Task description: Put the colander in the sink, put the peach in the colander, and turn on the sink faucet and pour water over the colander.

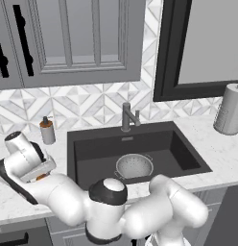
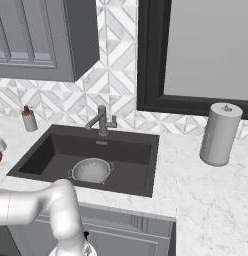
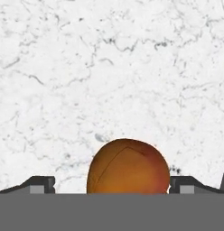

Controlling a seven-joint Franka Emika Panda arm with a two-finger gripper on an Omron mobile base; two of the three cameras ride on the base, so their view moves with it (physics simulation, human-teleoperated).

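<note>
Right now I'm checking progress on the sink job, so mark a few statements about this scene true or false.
1. The colander sits inside the sink. True.
2. The peach lies in the colander. False: it rests on the marble counter, between the open gripper's fingertips.
3. The gripper is shut on the peach. False: the jaws stand wide, either side of it.
4. A soap dispenser stands left of the sink. True.
5. The paper towel roll lies in the sink. False: it stands upright on the counter, right of it.
</note>
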